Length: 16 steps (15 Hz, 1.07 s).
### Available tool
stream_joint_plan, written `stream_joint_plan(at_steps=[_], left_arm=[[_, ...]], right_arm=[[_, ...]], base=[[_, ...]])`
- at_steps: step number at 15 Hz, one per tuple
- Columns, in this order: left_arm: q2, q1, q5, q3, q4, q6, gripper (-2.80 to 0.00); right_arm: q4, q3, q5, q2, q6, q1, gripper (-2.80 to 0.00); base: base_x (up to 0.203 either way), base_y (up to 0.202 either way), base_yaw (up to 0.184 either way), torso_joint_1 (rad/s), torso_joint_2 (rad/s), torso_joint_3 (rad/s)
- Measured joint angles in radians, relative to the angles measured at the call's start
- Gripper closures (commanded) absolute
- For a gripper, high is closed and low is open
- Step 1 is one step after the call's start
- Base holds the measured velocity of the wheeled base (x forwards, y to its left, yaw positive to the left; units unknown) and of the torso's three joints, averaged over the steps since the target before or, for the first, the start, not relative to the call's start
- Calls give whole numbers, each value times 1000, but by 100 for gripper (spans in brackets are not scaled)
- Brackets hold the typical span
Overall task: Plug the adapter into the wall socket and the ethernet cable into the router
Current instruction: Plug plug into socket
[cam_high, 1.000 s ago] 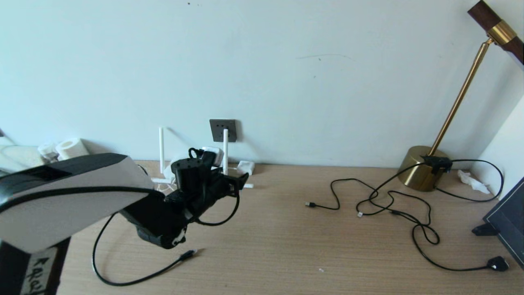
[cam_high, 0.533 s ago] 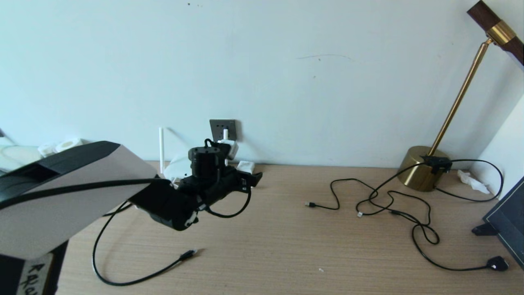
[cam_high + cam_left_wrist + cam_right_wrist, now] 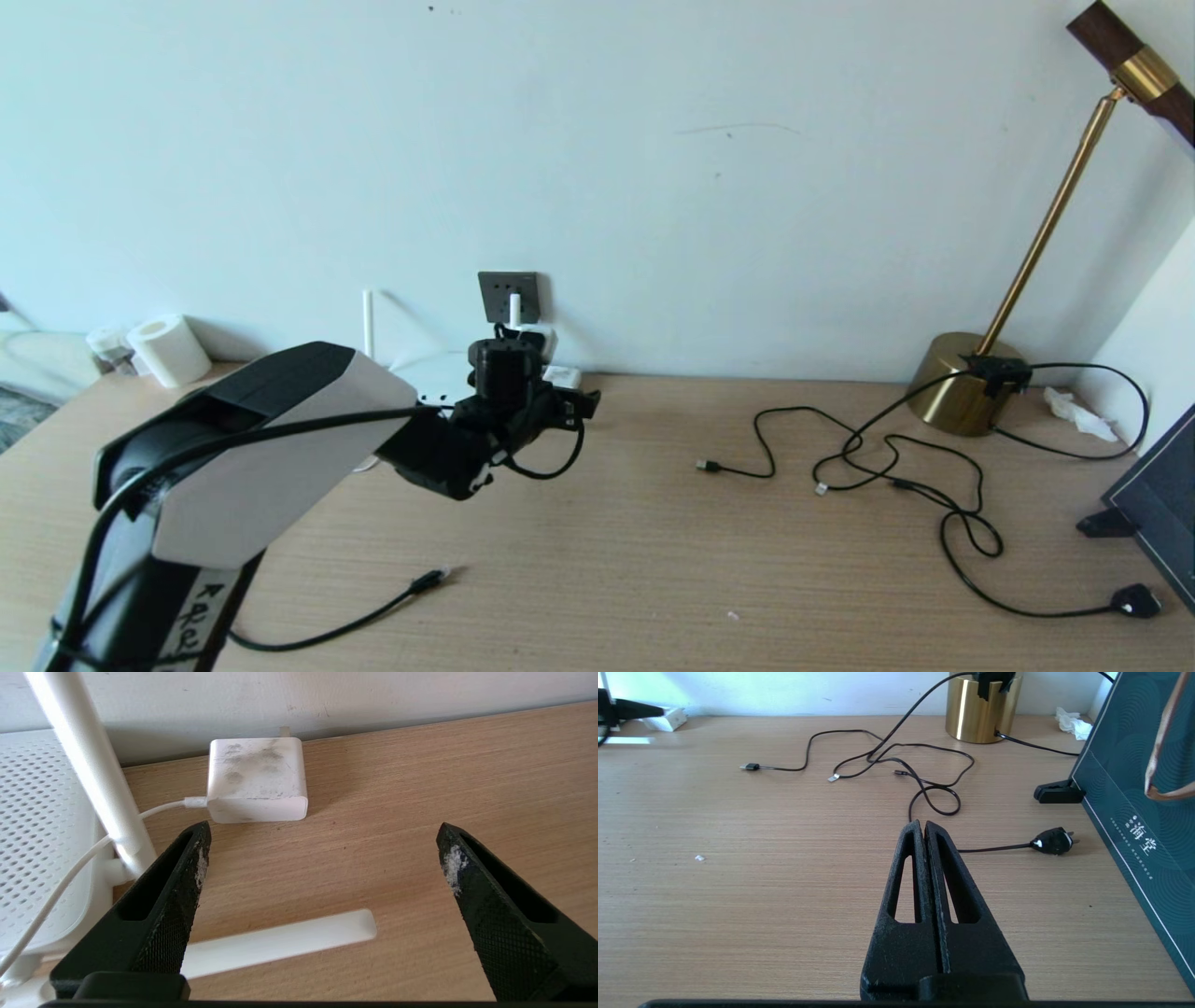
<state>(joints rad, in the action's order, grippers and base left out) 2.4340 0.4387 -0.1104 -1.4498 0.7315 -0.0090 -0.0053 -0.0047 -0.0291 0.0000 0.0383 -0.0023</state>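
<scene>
- Head view, from the left: a roll of paper (image 3: 168, 350) lies at the far left edge of the table (image 3: 653, 560), by the wall.
- The left arm reaches forward across the table's left part, and the left gripper (image 3: 583, 403) hangs low over the wood close to the wall, pointing toward it.
- In the left wrist view the left gripper (image 3: 322, 849) has its fingers (image 3: 196, 858) spread wide with nothing between them.
- The adapter (image 3: 257, 780) lies flat on the table ahead of that gap and nearer one finger, apart from both, its far edge near the wall and its thin white cord (image 3: 74, 872) running off to the router.
- The router (image 3: 42, 830) sits just beside the adapter, one antenna (image 3: 93, 774) upright close to one fingertip, another antenna (image 3: 280, 940) lying flat on the wood under the gap.
- The wall socket (image 3: 509, 296) is on the wall above the left gripper, with an upright antenna crossing in front of it.
- The ethernet cable (image 3: 355, 618) curls over the near left of the table, its plug lying free, well apart from the router.
- Bare wood fills the middle of the table.
- Further right, thin black cables (image 3: 887, 467) sprawl near the brass lamp (image 3: 966, 383).
- In the right wrist view the right gripper (image 3: 924, 828) rests low over the near right of the table, fingers pressed together and empty, with a dark green board (image 3: 1134, 812) beside it.
</scene>
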Motion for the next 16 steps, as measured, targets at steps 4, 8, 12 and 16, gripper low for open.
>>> stream_joint_plan(at_steps=[4,8,12,16], left_arm=[[49,-7,-15,-116,-71,1,-280],[94,-8,-19,-202,-126,4,-280],[131,-24,-22,-249,-139,6,-280],[170,-37,-22,-297,-150,7,-280]], right_arm=[[0,0,0,0,0,0,0],[0,0,0,0,0,0,0],[0,0,0,0,0,0,0],[0,0,0,0,0,0,0]], base=[[0,0,0,0,0,0],[0,0,0,0,0,0],[0,0,0,0,0,0],[0,0,0,0,0,0]])
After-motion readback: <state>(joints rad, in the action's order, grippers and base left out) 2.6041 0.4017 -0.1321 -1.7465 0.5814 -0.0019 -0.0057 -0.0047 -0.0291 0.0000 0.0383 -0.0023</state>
